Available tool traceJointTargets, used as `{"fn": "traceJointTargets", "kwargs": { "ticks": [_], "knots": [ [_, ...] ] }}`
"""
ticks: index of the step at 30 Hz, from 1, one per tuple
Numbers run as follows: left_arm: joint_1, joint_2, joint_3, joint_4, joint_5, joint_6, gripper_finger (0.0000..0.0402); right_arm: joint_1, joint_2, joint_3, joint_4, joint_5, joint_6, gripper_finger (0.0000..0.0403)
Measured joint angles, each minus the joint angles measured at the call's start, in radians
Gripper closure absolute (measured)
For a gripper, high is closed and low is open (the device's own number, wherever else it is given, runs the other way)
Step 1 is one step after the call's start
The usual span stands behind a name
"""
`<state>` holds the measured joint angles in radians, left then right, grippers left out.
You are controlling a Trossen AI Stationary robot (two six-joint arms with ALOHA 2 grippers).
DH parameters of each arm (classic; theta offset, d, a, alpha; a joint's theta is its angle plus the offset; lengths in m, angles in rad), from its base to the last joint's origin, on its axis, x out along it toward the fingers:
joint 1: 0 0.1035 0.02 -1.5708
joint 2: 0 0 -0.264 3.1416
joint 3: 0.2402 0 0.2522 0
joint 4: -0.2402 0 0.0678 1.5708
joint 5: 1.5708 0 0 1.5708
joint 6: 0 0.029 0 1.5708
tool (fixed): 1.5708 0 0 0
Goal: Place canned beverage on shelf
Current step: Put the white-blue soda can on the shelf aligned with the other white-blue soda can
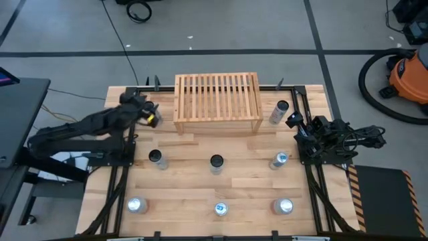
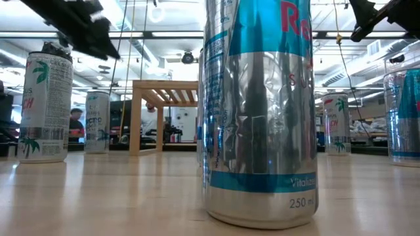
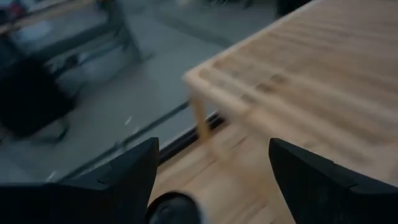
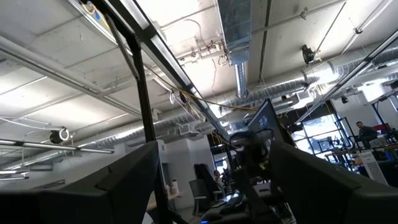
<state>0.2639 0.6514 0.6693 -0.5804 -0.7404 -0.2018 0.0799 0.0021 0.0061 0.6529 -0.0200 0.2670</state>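
High view shows the left gripper [image 1: 151, 114] just beside the shelf's [image 1: 217, 97] left end, fingers apart and empty, likely because the cans [image 1: 216, 163] stand below it, while the right gripper [image 1: 293, 120], also apart and empty, waits beside its right end.

We see a grey floor [image 1: 221, 30] crossed by dark lines around the wooden surface [image 1: 187, 194]. At two o'clock from the surface stands an orange shop vacuum [image 1: 409, 75] with a black hose [image 1: 369, 86]; at twelve o'clock a coiled black cable [image 1: 139, 11] lies on the floor. At nine o'clock sits a dark desk [image 1: 19, 114]. Overhead we see a white ceiling [image 4: 56, 37] with silver ducts [image 4: 237, 43], pipes and bright strip lights. A person [image 4: 364, 132] stands far off by lit windows.
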Motion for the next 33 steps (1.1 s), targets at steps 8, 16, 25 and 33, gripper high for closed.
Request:
{"fn": "traceJointTargets", "kwargs": {
  "ticks": [8, 16, 25, 33],
  "knots": [
    [0.219, 0.109, 0.032, -0.022, 0.170, 0.008, 0.0092, 0.000, 0.000, 0.000, 0.000, 0.000, 0.000, 0.0085],
    [0.358, 0.108, 0.038, -0.059, 0.242, -0.025, 0.0092, 0.000, 0.000, 0.000, 0.000, 0.000, 0.000, 0.0085],
    [0.419, 0.114, 0.038, -0.099, 0.317, -0.097, 0.0092, 0.000, 0.000, 0.000, 0.000, 0.000, 0.000, 0.0085],
    [0.419, 0.178, 0.023, -0.109, 0.361, -0.141, 0.0092, 0.000, 0.000, 0.000, 0.000, 0.000, 0.000, 0.0085]
  ]
}}
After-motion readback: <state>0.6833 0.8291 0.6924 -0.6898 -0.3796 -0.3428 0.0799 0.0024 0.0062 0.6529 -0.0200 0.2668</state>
